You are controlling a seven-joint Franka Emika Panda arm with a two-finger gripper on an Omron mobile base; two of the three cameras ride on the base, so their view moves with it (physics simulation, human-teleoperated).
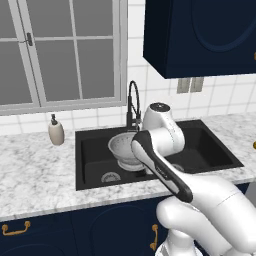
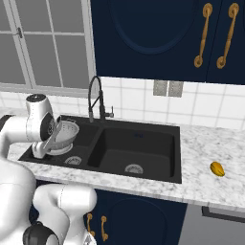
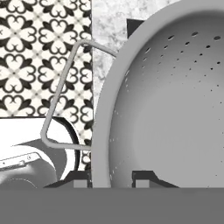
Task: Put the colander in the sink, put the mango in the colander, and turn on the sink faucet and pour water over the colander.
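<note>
The gripper (image 3: pixel 112 179) is clamped on the rim of the colander (image 1: pixel 123 147), holding it tilted in the left basin of the black sink (image 2: pixel 143 165). The mango (image 2: pixel 217 168) lies well apart on the marble counter (image 2: pixel 210 184).

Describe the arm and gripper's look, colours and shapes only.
Glossy white rounded arm links with dark joint bands, one black strip along the forearm and a dark-ringed cap on the top joint. The gripper ends in two small dark square finger tips.
</note>
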